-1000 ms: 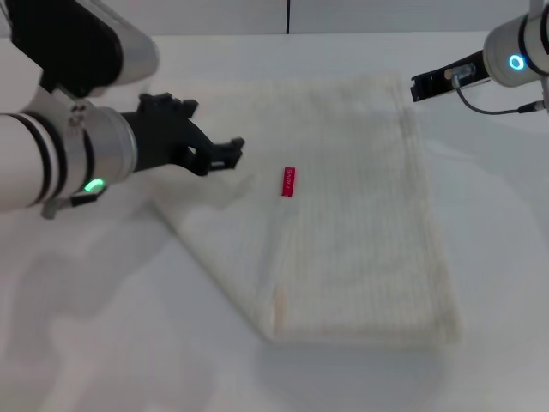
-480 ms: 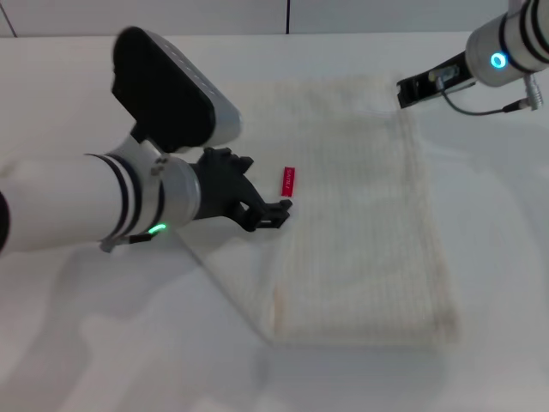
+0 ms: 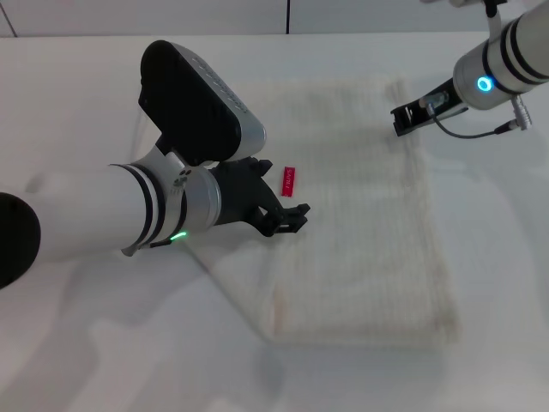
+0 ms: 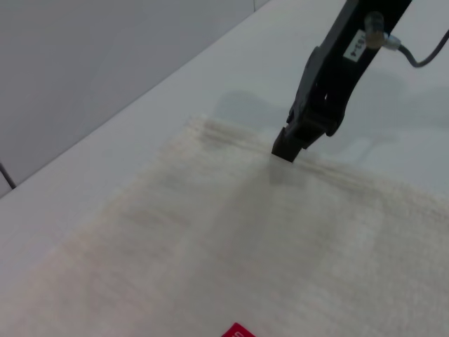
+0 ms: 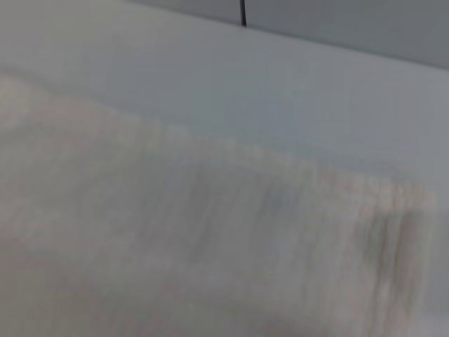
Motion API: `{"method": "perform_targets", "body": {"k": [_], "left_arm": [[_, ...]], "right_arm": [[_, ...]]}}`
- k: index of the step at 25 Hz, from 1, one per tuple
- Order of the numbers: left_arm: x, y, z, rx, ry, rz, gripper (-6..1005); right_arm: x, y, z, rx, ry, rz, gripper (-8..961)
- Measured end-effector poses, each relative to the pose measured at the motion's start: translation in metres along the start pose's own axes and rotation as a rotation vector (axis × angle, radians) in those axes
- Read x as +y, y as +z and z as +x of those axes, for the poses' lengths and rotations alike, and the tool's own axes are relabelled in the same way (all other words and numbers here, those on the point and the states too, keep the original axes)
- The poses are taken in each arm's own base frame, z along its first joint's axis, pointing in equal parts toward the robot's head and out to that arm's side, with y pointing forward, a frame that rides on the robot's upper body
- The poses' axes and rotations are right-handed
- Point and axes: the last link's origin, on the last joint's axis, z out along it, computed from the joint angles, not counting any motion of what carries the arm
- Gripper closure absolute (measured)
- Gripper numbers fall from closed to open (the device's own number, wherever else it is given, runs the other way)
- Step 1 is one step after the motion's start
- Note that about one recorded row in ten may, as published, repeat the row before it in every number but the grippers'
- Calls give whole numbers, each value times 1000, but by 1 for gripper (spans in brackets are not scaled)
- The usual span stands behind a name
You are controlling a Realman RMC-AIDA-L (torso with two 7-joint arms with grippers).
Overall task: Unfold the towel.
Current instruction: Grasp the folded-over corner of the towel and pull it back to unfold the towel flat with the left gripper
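The towel is a cream ribbed cloth lying folded on the white table, with a small red tag near its middle. My left gripper hovers over the towel just below the tag, with its black fingers apart and empty. My right gripper is at the towel's far right corner, and its tip rests at the towel's edge in the left wrist view. The towel and tag show there too. The right wrist view shows only the towel, the table and the grey wall.
The white table surrounds the towel on all sides. A grey wall with a dark vertical seam runs along the far edge. My bulky left arm lies across the table's left half.
My left gripper has moved right and nearer, from over the towel's left part to just below the tag. My right gripper has moved left and down to the towel's far corner.
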Motion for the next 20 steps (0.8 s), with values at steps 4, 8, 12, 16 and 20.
{"method": "perform_targets", "body": {"k": [4,8,12,16,20], "left_arm": [[2,3,-1,5,3,1,306],[4,6,-2,5,10,-1,309],[4,9,-2,0,15,-4,312],[5,14,-1,6,24,-2,316],[6,20,-1,3,24,-12,319]], "right_arm": [[-1,4,4,7,4,3,926],[-1,5,6,10,6,4,924],[0,5,5,9,3,4,922],[3,5,2,4,-6,1,921],[4,5,1,4,-7,1,919]]}}
